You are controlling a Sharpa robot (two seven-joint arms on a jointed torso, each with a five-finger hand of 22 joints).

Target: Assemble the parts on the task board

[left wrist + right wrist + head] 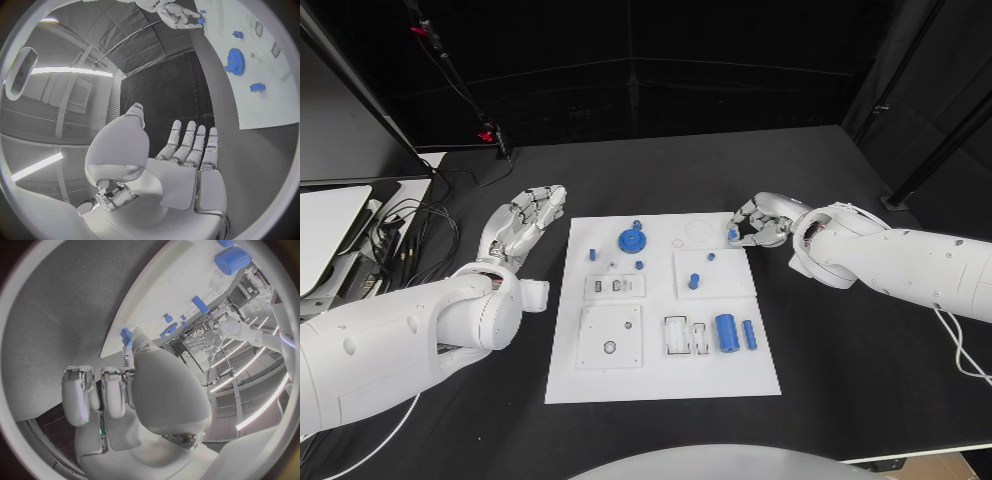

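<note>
The right hand (pixel 764 221) pinches a small blue part (pixel 733 235) at the far right corner of the white task board (pixel 661 380); the left hand (pixel 524 222) lies spread, empty, left of it; likely next: seating that part precisely.

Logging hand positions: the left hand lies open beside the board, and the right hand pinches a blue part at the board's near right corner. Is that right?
Not quite: the right hand pinches the blue part at the board's far right corner, as the head view shows. The left hand does lie open beside the board.
</note>
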